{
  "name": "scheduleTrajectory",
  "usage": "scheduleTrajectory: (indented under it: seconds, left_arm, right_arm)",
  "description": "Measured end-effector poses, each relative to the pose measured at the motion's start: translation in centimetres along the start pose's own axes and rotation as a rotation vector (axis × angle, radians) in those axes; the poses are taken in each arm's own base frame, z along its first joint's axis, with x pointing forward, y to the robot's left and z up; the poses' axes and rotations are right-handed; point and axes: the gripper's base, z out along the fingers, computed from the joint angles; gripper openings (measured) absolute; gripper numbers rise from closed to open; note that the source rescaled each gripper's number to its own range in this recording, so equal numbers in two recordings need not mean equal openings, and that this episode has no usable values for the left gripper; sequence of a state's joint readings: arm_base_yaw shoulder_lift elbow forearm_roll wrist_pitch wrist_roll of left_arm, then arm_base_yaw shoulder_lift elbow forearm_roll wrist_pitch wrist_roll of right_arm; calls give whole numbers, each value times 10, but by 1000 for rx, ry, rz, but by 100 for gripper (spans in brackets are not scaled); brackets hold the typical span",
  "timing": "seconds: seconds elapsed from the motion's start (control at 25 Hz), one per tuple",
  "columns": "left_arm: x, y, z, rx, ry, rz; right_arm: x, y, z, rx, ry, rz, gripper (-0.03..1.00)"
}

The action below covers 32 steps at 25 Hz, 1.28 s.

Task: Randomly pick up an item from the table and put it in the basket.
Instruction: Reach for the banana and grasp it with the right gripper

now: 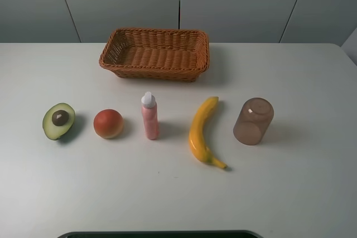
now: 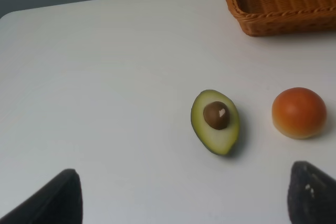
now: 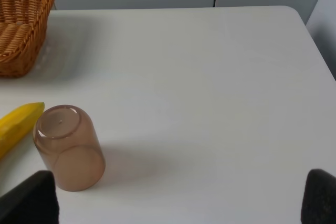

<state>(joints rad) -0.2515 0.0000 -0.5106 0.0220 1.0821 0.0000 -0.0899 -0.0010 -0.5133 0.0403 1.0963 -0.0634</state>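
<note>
The yellow banana (image 1: 201, 131) lies on the white table (image 1: 301, 182) right of centre, its stem tip toward the front; one end shows in the right wrist view (image 3: 18, 121). The empty wicker basket (image 1: 156, 54) stands at the back centre and shows in the left wrist view (image 2: 283, 3) and the right wrist view (image 3: 21, 30). Neither gripper shows in the exterior view. My left gripper (image 2: 181, 200) is open and empty, short of the avocado. My right gripper (image 3: 178, 198) is open and empty, short of the cup.
A halved avocado (image 1: 58, 120), a round red-orange fruit (image 1: 108, 123) and a pink bottle (image 1: 149, 116) lie in a row left of the banana. A brown translucent cup (image 1: 254, 121) stands upside down to its right.
</note>
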Motion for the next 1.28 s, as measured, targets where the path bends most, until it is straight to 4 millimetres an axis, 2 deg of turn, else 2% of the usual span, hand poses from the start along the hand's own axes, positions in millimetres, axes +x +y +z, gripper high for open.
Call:
scheduleTrajectory:
  seconds: [1.28]
  left_arm:
    - [0,0,0,0,0,0]
  right_arm:
    - [0,0,0,0,0,0,100]
